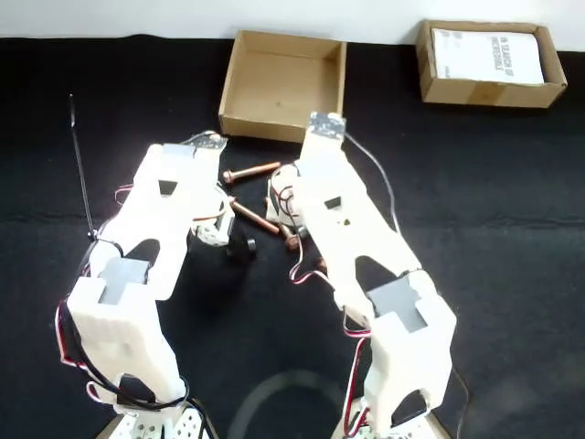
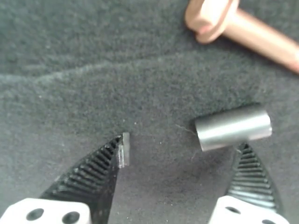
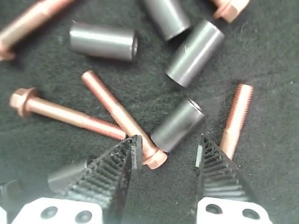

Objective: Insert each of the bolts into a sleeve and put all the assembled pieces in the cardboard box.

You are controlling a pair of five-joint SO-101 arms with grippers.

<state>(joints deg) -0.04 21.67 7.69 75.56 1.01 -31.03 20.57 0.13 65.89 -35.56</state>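
Sleeve lies loose beside left pincer, wide open and empty; right pincer, open too, straddles second sleeve, likely to grab it.

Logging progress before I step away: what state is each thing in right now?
cardboard box: open, empty.
bolts: lying loose, none in a sleeve.
sleeves: on their sides, no bolt inside.
left gripper: open, a sleeve at one fingertip.
right gripper: open, over a sleeve and a bolt head.
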